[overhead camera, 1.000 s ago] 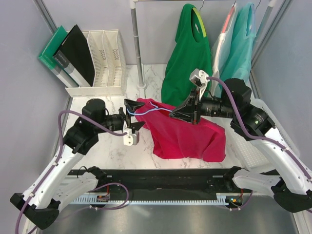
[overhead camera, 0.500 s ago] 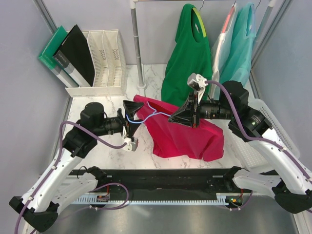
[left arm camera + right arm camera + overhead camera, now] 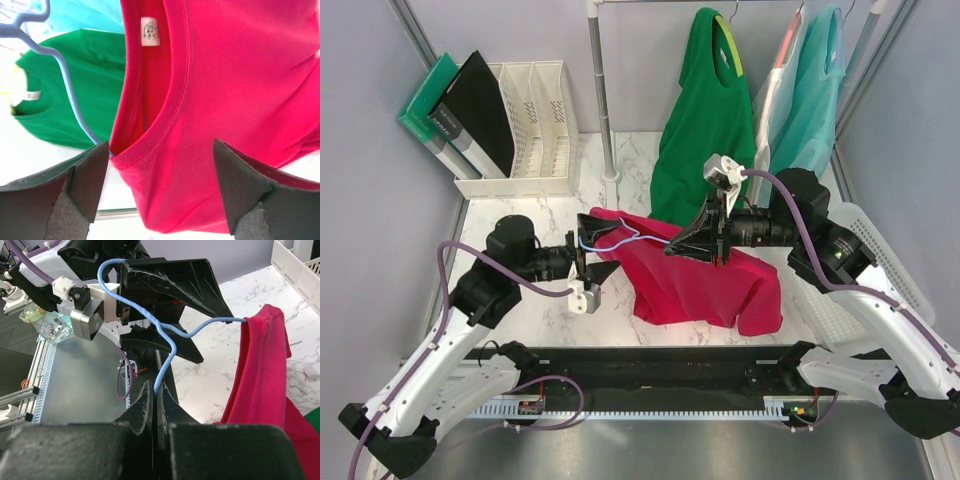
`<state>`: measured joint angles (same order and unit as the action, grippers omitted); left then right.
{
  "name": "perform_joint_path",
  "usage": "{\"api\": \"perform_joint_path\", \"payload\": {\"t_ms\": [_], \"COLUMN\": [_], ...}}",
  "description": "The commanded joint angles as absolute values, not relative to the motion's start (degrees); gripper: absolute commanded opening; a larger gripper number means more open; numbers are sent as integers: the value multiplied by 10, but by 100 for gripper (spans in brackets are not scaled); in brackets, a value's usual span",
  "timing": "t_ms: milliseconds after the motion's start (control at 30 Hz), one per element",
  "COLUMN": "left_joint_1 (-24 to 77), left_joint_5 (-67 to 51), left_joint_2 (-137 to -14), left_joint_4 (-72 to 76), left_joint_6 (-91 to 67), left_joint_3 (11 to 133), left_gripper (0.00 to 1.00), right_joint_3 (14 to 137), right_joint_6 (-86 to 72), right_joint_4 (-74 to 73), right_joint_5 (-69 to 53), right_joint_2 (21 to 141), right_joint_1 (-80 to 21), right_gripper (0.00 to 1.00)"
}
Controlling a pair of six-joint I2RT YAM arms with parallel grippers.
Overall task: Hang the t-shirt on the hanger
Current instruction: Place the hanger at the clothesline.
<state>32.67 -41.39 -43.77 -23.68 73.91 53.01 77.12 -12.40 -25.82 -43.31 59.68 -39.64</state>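
The hanger (image 3: 620, 238) has been drawn slightly toward the front, pinched in the right hand (image 3: 672, 247), one end tucked inside the collar of the t-shirt (image 3: 700, 285) hanging from it; the left hand (image 3: 598, 246) is held wide.

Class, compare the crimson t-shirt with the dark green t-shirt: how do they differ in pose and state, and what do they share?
The crimson t-shirt hangs by its collar from one end of the hanger; the dark green t-shirt hangs upright at the back. The crimson one has the light-blue hanger only entering its collar, held by the right gripper; the green one is hung already. Both are plain shirts with a white label inside the collar.
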Motion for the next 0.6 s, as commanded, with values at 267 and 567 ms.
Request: {"api": "perform_joint_path", "payload": {"t_ms": [267,567], "left_joint_1": [327,340], "left_joint_5": [-446,-428], "left_joint_2": [-424,-424], "left_joint_4": [-252,-334], "left_joint_6": [723,836], "left_joint_3": [561,572], "left_gripper": [15,3], "right_joint_3": [766,771], "right_joint_6": [-110,-126], "right_joint_4": [-272,-248], "right_joint_5": [-436,-439], "right_joint_2": [575,579], "right_joint_1": [-396,-398], "right_gripper": [0,0]}}
